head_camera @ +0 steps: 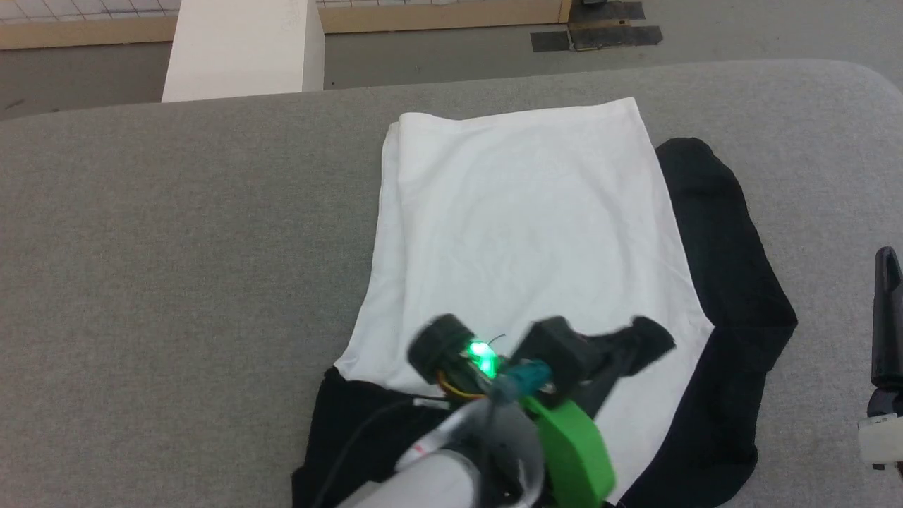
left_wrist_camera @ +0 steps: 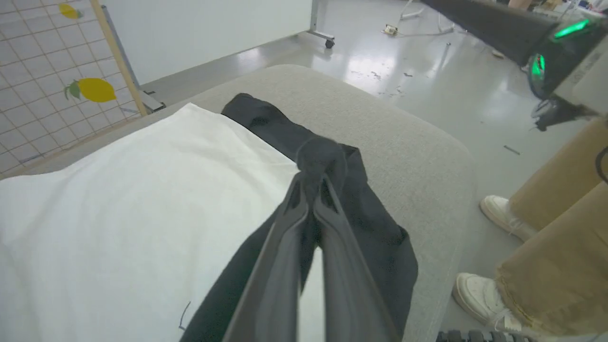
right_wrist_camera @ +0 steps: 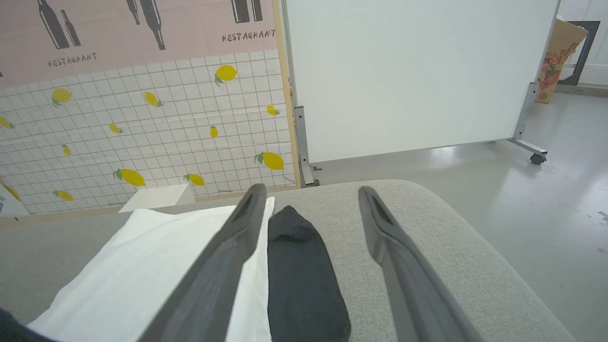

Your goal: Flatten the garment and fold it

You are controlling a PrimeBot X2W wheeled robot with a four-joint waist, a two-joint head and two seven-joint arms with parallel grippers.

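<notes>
The T-shirt (head_camera: 522,226) lies spread near the middle of the grey, fabric-covered worktop (head_camera: 176,247), reaching almost to its far edge. On the left the white cloth is doubled over, showing 2 layered edges at the far left corner. Black fabric (head_camera: 346,423) bunches at the near left corner. The broad white middle is smooth, with only faint creases. Along its right side 1 black sleeve (head_camera: 719,240) lies flat on the worktop, running from the far end towards the near edge.

The left gripper (head_camera: 652,337) hangs over the near part of the white cloth, blurred in the head view, with a green light glowing behind it. Its jaws are pressed together. In the left wrist view their tips sit at the edge of the black sleeve, and I cannot tell whether any cloth is pinched between them. The right gripper (right_wrist_camera: 309,192) is to the right of the shirt, over bare worktop, its jaws spread wide with nothing in them.

Beyond the worktop, from the left, stand a white block (head_camera: 240,49), a tiled panel (right_wrist_camera: 142,142) printed with lemons under a pink poster (right_wrist_camera: 118,33) reading "RESTAURANT", then a white partition (right_wrist_camera: 408,71) on castors. The floor (right_wrist_camera: 546,199) is shiny grey, with a cardboard box (right_wrist_camera: 553,61) at the far right. In the left wrist view a person (left_wrist_camera: 555,237) in tan trousers and white shoes stands beside the worktop's right edge.
</notes>
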